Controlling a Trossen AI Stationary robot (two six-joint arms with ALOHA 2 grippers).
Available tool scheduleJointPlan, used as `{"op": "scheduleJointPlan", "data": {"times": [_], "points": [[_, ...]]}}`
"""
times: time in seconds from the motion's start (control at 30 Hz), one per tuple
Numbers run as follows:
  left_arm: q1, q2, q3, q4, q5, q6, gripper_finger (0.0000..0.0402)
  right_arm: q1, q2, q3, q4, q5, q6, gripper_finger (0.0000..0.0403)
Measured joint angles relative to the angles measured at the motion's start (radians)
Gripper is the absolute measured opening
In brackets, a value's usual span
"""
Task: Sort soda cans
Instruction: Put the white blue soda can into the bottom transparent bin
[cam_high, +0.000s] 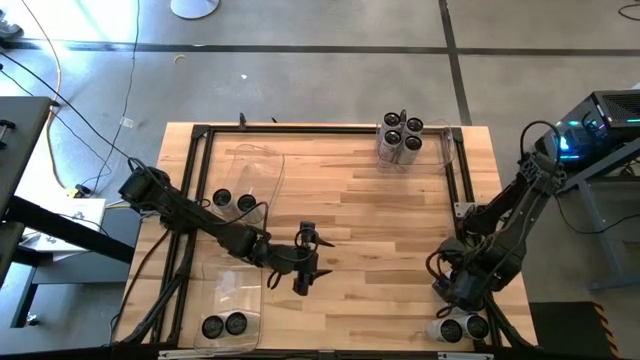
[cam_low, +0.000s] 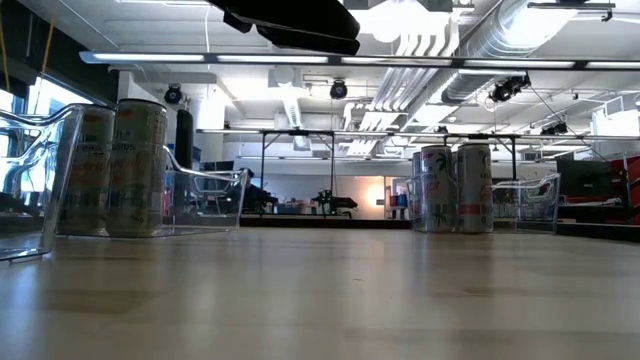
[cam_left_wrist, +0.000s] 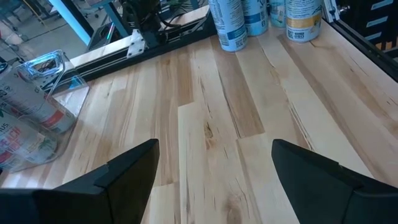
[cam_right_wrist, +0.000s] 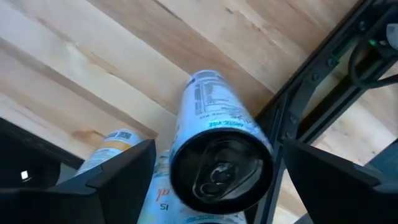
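Note:
My right gripper (cam_high: 458, 305) is open at the table's near right corner. Its fingers stand on either side of an upright silvery can (cam_right_wrist: 221, 149), whose dark rimmed top faces the wrist camera. Two more cans (cam_high: 462, 327) stand beside it. My left gripper (cam_high: 306, 260) is open and empty above the bare middle of the table (cam_left_wrist: 214, 168). Several dark-topped cans (cam_high: 400, 140) stand grouped at the far right. Two cans (cam_high: 234, 201) stand in a clear bin at the left, and two more (cam_high: 224, 325) in a clear bin at the near left. My right gripper comes at the silvery can from above, with one finger (cam_right_wrist: 118, 174) on each side of the can's upper part (cam_right_wrist: 186, 124). The can stands upright on the table. I cannot tell whether the fingers touch it.
A black frame (cam_high: 455, 190) runs along the table's edges, close to my right gripper. The clear bins (cam_high: 255, 175) take up the left side. The wooden middle of the table (cam_high: 380, 230) between the arms is open board. The low view shows cans in a bin (cam_low: 135, 165) and the far group (cam_low: 455, 188).

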Motion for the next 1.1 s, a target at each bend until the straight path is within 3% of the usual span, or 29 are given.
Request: {"op": "scheduleJointPlan", "data": {"times": [0.23, 0.47, 0.63, 0.8, 0.97, 1.1], "points": [[0.000, 0.000, 0.000, 0.001, 0.000, -0.001, 0.0304, 0.000, 0.000, -0.004, -0.026, -0.030, -0.011, 0.0346], [0.000, 0.000, 0.000, 0.001, 0.000, -0.001, 0.0304, -0.023, -0.001, -0.141, 0.149, -0.116, -0.137, 0.0344], [0.000, 0.000, 0.000, 0.002, 0.000, 0.000, 0.0304, -0.071, -0.001, -0.199, 0.191, -0.112, -0.235, 0.0300], [0.000, 0.000, 0.000, 0.003, 0.000, 0.000, 0.0304, -0.192, -0.002, -0.202, 0.196, -0.122, -0.372, 0.0236], [0.007, 0.000, 0.000, 0.017, -0.001, 0.002, 0.0304, -0.366, 0.002, -0.169, 0.283, -0.013, -0.596, 0.0236], [0.013, -0.001, 0.001, 0.009, -0.012, 0.011, 0.0304, -0.513, 0.070, -0.113, 0.271, -0.010, -0.763, 0.0236]]}}
